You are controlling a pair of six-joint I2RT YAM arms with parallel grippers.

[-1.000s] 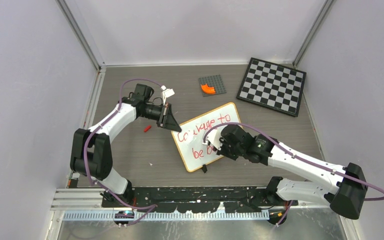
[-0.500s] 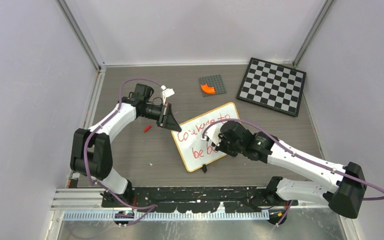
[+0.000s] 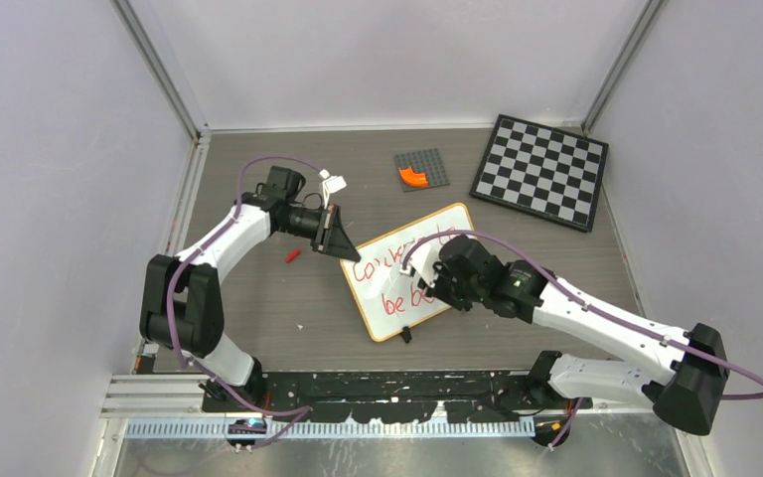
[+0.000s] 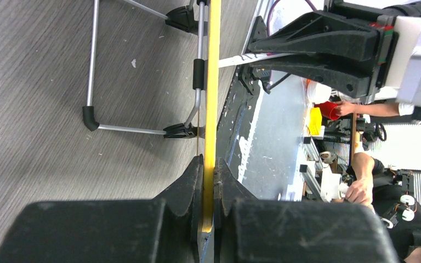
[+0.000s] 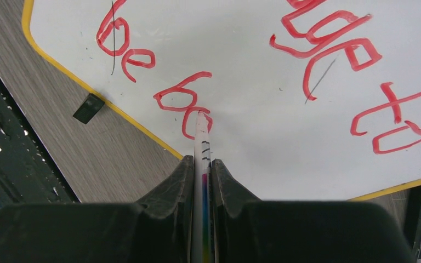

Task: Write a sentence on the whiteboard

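Note:
The whiteboard [image 3: 376,288] stands tilted on the table, orange-framed. Its red lettering [image 3: 385,266] is partly hidden by my right arm. My left gripper [image 3: 342,248] is shut on the board's left edge; the left wrist view shows the yellow-orange frame [image 4: 214,82] pinched between the jaws [image 4: 209,164]. My right gripper [image 3: 435,288] is shut on a white marker [image 5: 202,145], its tip touching the board. The right wrist view shows "age to" [image 5: 329,49] above and "be bo" [image 5: 142,71] below, with the tip on the last letter.
A chequered board [image 3: 541,171] lies at the back right. A grey studded plate [image 3: 425,164] with an orange piece [image 3: 412,177] lies behind the whiteboard. A small red cap [image 3: 293,255] lies to its left. The board's wire stand [image 4: 142,130] rests on the table.
My right gripper has shifted slightly up and right over the board's lower line with the marker. The left arm and the board have not moved.

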